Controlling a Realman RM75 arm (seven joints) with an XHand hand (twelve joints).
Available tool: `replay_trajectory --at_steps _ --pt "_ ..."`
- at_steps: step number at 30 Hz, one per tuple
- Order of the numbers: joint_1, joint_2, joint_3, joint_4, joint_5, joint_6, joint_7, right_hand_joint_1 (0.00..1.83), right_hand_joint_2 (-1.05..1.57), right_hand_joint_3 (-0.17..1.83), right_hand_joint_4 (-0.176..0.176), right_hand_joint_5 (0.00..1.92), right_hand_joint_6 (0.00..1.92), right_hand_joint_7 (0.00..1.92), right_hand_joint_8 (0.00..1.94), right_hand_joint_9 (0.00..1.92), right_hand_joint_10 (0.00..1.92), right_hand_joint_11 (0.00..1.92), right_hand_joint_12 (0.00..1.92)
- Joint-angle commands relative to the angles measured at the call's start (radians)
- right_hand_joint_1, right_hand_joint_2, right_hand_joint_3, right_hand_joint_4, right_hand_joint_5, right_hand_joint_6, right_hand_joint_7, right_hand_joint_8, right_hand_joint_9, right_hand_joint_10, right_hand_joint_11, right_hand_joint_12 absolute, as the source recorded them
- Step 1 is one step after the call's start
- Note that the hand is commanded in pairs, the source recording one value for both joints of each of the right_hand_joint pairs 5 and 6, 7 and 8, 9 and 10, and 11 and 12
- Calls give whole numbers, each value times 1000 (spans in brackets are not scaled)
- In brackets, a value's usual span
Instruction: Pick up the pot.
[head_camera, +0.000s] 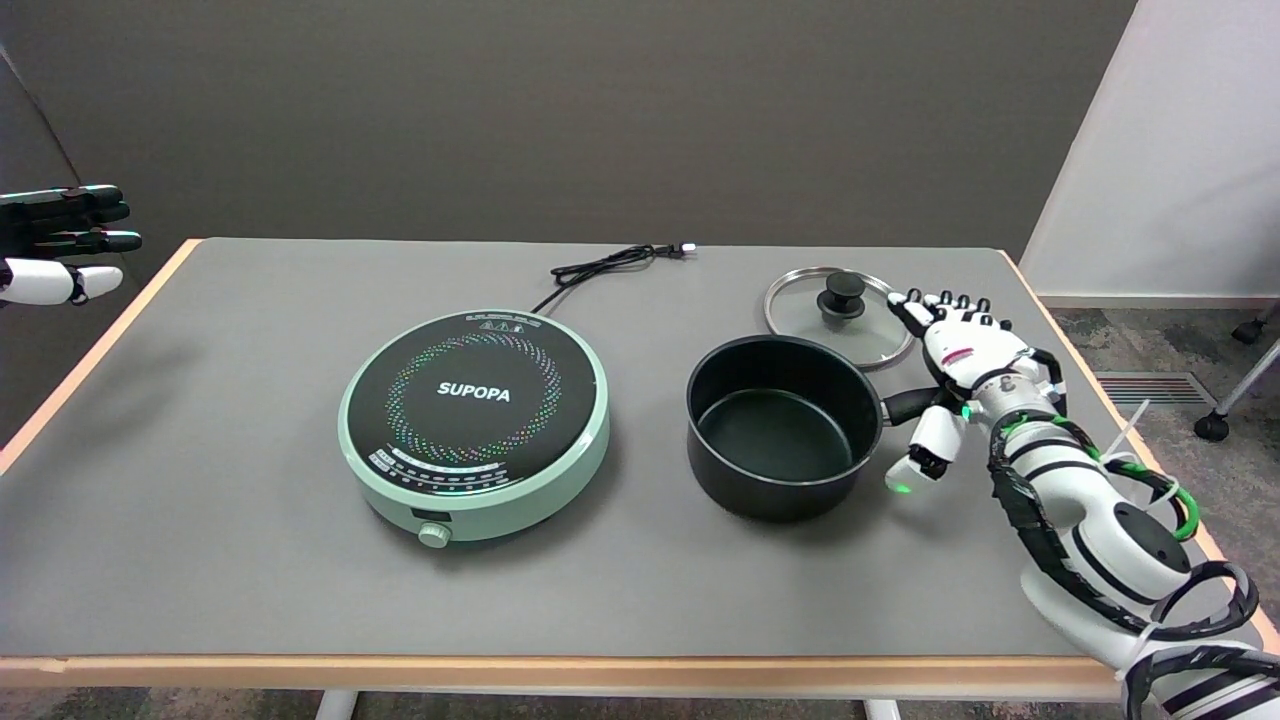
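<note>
A black pot (783, 427) stands upright and empty on the grey table, right of centre, with its black handle (910, 404) pointing right. My right hand (955, 375) hovers over that handle with fingers spread toward the far side and the thumb hanging down on the near side. The handle's outer end is hidden beneath the palm. Nothing is gripped, and I cannot tell whether the palm touches the handle.
A glass lid (838, 315) with a black knob lies flat just behind the pot, near my fingertips. A green SUPOPA induction cooker (474, 420) sits left of the pot, its cord (610, 264) running back. The table's right edge (1075, 350) is close. The idle left hand (60, 240) hangs at upper left.
</note>
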Motion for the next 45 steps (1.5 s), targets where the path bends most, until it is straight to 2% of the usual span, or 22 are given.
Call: replay_trajectory --at_steps 1,4,7,8,13,14,17,19,23,24,25,34,40,45 --pt "-2 10 -6 -25 82 6 -19 1208 -878 1274 176 65 65 65 65 65 65 65 65" --pt "-4 10 -7 -23 84 6 -19 1197 -875 1279 176 85 85 85 85 85 85 85 85" --pt "-4 10 -7 -20 84 6 -19 1188 -915 1487 176 150 150 150 150 150 150 150 150" --pt "-4 10 -6 -20 84 6 -19 1186 -924 1595 176 191 191 191 191 191 191 191 191" --pt "-3 10 -3 -18 88 6 -19 1211 -898 1729 176 397 397 397 397 397 397 397 397" --pt "-2 11 -3 -18 88 6 -19 1209 -874 1751 176 494 494 494 494 494 494 494 494" --pt "2 15 -3 -21 88 10 -19 1195 -840 1722 175 595 595 595 595 595 595 595 595" --pt "4 17 -1 -21 88 17 -19 1187 -793 1651 176 714 714 714 714 714 714 714 714" --pt "6 18 1 -21 88 19 -20 1171 -737 1511 176 814 814 814 814 814 814 814 814" --pt "6 19 1 -21 88 19 -20 1174 -733 1497 164 822 822 822 822 822 822 822 822" --pt "7 20 1 -21 88 20 -20 1186 -729 1485 70 826 826 826 826 826 826 826 826" --pt "9 21 5 -15 88 40 -32 1207 -665 1270 48 925 925 925 925 925 925 925 925" --pt "9 21 7 -13 96 43 -32 1200 -647 1278 25 1010 1010 1010 1010 1010 1010 1010 1010" --pt "9 21 4 -14 114 44 -32 1172 -612 1345 -10 1144 1144 1144 1144 1144 1144 1144 1144"
